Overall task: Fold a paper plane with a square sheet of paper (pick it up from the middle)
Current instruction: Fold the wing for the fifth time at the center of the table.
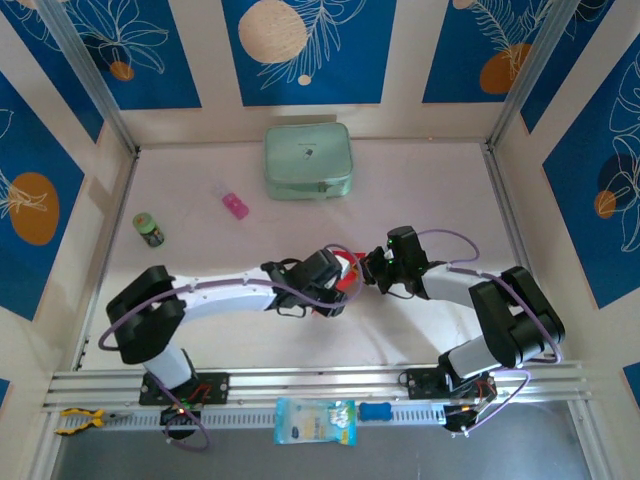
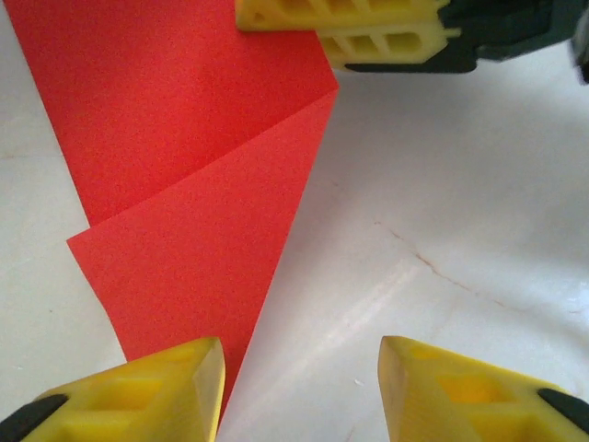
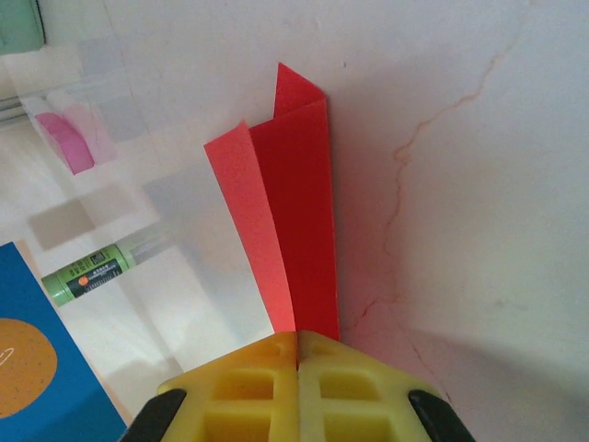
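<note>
The square sheet of paper [image 3: 294, 212] is bright red and folded into long angular flaps with a pointed far end. My right gripper [image 3: 297, 345] is shut on its near end and holds it just over the white table. In the left wrist view the folded sheet [image 2: 193, 184] spreads across the upper left, with the right gripper's yellow fingers [image 2: 368, 28] pinching its top corner. My left gripper [image 2: 299, 368] stands open; the paper's edge runs beside its left fingertip [image 2: 198, 378] and bare table lies between the jaws. From above, both grippers meet over the red paper [image 1: 349, 268] at mid-table.
A pale green case [image 1: 308, 160] sits at the back. A small pink block [image 1: 235, 205] and a green bottle [image 1: 149, 229] lie to the left. On the front rail are a snack packet [image 1: 315, 420] and yellow pliers [image 1: 78, 420].
</note>
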Tool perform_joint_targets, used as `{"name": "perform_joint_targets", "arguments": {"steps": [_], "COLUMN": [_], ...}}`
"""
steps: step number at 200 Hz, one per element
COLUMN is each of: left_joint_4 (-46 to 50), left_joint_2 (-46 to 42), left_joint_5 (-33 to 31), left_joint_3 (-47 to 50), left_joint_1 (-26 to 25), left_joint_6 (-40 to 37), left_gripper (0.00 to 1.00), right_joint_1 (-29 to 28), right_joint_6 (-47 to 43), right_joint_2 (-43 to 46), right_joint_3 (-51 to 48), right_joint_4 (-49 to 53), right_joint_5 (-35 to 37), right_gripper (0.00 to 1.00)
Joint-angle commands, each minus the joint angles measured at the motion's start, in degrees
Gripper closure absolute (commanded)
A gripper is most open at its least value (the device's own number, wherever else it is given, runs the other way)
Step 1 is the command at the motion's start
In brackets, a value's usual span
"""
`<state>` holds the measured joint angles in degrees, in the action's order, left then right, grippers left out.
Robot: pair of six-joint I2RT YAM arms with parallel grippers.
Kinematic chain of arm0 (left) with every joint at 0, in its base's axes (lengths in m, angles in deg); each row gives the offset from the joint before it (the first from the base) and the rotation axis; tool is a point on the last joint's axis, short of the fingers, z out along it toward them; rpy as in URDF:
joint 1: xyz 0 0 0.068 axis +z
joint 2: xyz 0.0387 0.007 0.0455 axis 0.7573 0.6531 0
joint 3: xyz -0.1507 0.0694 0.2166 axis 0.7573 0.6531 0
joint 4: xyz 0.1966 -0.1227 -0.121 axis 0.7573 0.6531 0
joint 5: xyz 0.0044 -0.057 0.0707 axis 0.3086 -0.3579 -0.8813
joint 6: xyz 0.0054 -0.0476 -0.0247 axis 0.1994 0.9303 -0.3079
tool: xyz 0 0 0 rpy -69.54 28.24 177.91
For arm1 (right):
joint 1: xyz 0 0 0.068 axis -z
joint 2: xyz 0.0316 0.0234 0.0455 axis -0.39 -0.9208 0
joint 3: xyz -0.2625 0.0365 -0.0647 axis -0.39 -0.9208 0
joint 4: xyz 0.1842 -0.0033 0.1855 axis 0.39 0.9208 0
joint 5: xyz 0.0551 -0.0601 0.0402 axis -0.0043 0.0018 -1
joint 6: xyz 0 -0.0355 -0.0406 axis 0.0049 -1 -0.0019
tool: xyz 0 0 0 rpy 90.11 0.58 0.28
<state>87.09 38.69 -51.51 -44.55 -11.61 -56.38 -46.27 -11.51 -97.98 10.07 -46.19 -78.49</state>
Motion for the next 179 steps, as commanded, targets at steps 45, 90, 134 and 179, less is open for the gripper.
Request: {"name": "perform_joint_targets", "arguments": {"steps": [45, 90, 134, 179], "left_joint_4": [6.9, 7.1, 7.2, 7.7], "left_joint_2": [6.0, 7.5, 7.5, 7.8], "left_joint_5": [-12.7, -14.2, -14.9, -15.6], "left_joint_3": [-5.4, -5.2, -5.3, -5.6], "left_joint_1": [-3.6, -3.9, -4.1, -4.1], "left_joint_6": [-4.0, -4.0, -3.9, -4.0], "left_gripper": [0.54, 0.62, 0.69, 0.73], "right_joint_1": [-0.3, -0.3, -0.3, -0.3], "right_joint_6": [1.0, 1.0, 1.0, 1.0], "right_joint_2": [1.2, 1.4, 1.5, 1.7], "right_joint_3": [0.5, 0.4, 0.2, 0.2], "right_joint_4": [1.6, 1.2, 1.0, 1.0], "right_joint_5": [0.7, 0.4, 0.3, 0.1], "right_gripper": [0.97, 0.98, 0.97, 0.97]}}
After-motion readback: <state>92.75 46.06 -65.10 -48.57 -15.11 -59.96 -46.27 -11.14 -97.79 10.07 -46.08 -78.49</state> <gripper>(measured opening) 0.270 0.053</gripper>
